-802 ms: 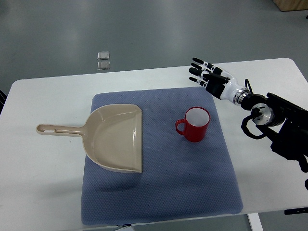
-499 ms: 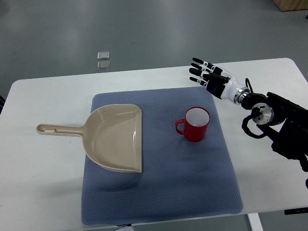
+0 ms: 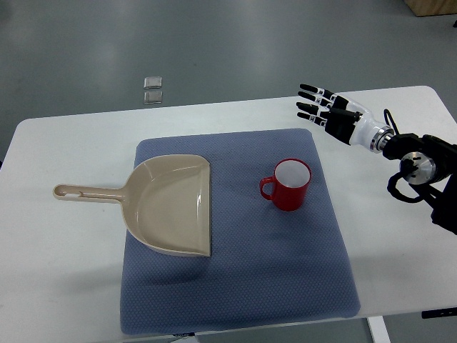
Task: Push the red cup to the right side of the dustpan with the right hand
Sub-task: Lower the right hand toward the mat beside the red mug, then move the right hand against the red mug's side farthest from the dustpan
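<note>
While the red cup (image 3: 289,185) is sitting on the blue mat (image 3: 235,286) just right of the dustpan (image 3: 171,205), the right hand (image 3: 333,114) is hovering open-fingered near the table's (image 3: 64,286) far right edge, needing a low, gentle sideways contact to avoid tipping it.

We see a white tabletop (image 3: 71,271), a blue mat (image 3: 235,286) spread flat across its middle, the mat's near edge reaching close to the tabletop's front edge, bare white surface on both sides.

Red cup (image 3: 290,184) right of dustpan (image 3: 171,204), right hand (image 3: 334,116) apart.
</note>
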